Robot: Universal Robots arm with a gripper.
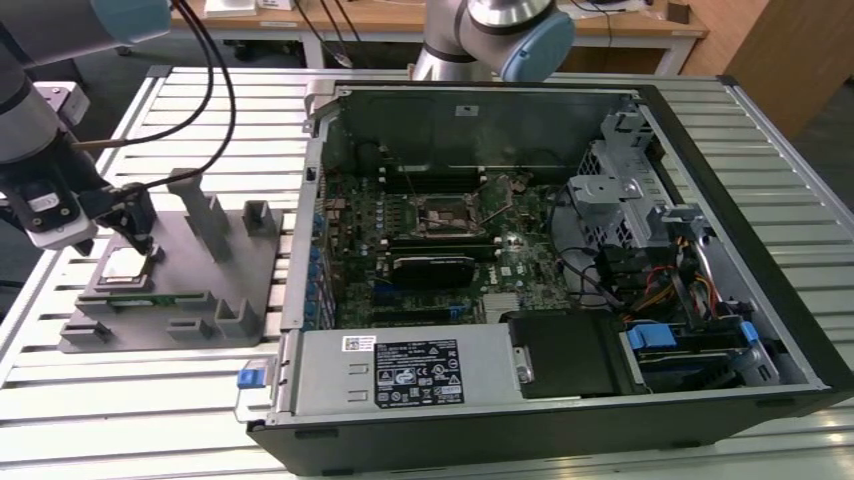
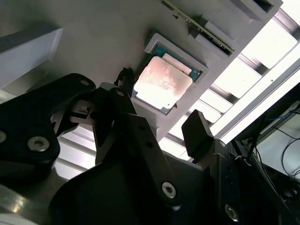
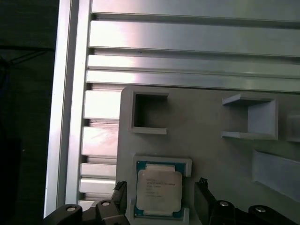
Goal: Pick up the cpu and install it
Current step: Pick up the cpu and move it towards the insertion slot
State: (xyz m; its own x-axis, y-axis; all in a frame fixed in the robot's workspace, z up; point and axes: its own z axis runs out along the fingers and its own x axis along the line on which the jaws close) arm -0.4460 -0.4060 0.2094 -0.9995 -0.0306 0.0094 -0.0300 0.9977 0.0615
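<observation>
First wrist view showed your black two-fingered claw (image 3: 161, 187) spread apart, one finger at each side of the square silvery-topped cpu (image 3: 158, 190). The cpu lay flat in its framed pocket on the grey plastic fixture block (image 3: 211, 117). In the exterior view, that block sat on the slatted aluminium bench (image 1: 147, 400), to the exterior view's left of the open black computer case (image 1: 534, 440).

One cpu (image 3: 158, 190), one grey fixture (image 1: 180, 275), one computer case (image 1: 534, 435), one claw (image 1: 140, 245)
</observation>
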